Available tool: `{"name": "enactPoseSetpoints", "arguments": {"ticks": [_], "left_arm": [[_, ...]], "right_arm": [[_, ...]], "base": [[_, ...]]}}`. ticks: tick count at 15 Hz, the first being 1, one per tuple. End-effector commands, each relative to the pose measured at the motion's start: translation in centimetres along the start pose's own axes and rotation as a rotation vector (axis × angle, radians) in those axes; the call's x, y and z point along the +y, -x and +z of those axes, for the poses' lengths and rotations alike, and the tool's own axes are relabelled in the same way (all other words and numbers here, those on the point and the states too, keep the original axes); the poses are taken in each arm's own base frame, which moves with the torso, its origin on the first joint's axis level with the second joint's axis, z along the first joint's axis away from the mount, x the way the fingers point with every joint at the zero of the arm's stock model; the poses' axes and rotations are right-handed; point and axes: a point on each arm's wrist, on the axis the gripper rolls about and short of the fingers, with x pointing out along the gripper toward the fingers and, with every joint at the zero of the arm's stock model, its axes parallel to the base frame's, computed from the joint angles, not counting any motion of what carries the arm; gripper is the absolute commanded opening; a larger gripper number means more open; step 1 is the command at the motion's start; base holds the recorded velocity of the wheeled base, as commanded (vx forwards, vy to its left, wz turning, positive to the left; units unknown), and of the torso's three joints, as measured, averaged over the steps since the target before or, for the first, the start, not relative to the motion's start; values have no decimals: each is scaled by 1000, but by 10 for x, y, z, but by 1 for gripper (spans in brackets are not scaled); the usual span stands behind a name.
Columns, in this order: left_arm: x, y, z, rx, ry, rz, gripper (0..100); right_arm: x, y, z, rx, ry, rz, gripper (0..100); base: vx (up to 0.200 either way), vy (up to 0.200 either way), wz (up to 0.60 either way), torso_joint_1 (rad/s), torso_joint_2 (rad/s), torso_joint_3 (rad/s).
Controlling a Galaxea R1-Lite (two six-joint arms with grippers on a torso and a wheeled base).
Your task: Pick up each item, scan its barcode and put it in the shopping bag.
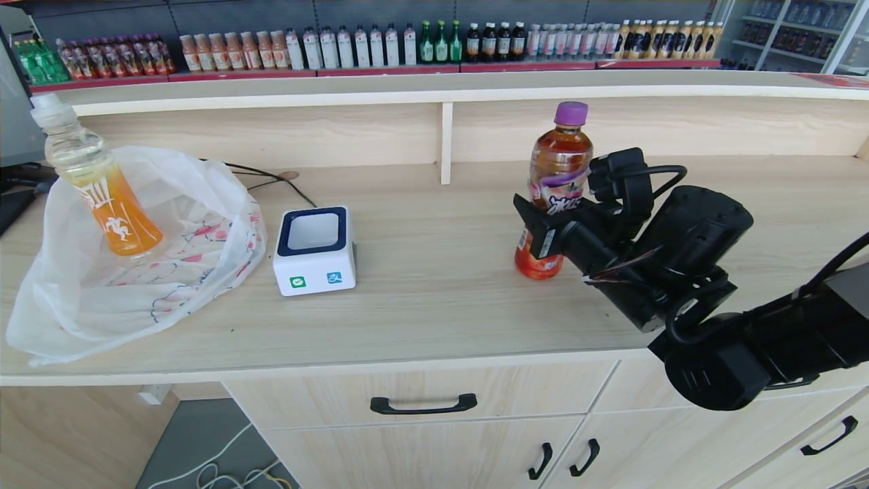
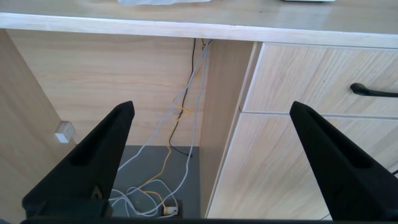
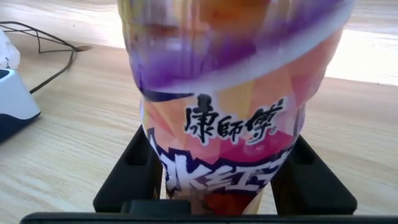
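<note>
Orange drink bottle (image 1: 102,183) in shopping bag (image 1: 204,224), 9 o'clock. Right tool (image 1: 557,210) clenched on tea bottle (image 1: 560,156), 3 o'clock; scan likely pending. Left tool (image 2: 211,162) released.

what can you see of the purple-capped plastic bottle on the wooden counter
The purple-capped plastic bottle is clear, filled with reddish-brown drink, with a purple, white and red label round its middle. It stands upright, capped, on the light wooden counter. The right gripper is closed on its labelled middle, one black finger on each side.
</note>
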Motion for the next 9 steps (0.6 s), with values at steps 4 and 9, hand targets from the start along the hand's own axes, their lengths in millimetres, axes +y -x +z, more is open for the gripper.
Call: {"name": "enactPoseSetpoints", "arguments": {"ticks": [4,9], "left_arm": [[0,0,0,-1,1,1,100],[0,0,0,-1,0,1,100]], "right_arm": [[-1,5,7,-15,-3,-2,0],[-2,22,26,-41,-8,8,0]], "base": [[0,0,0,0,0,0],[0,0,0,0,0,0]]}}
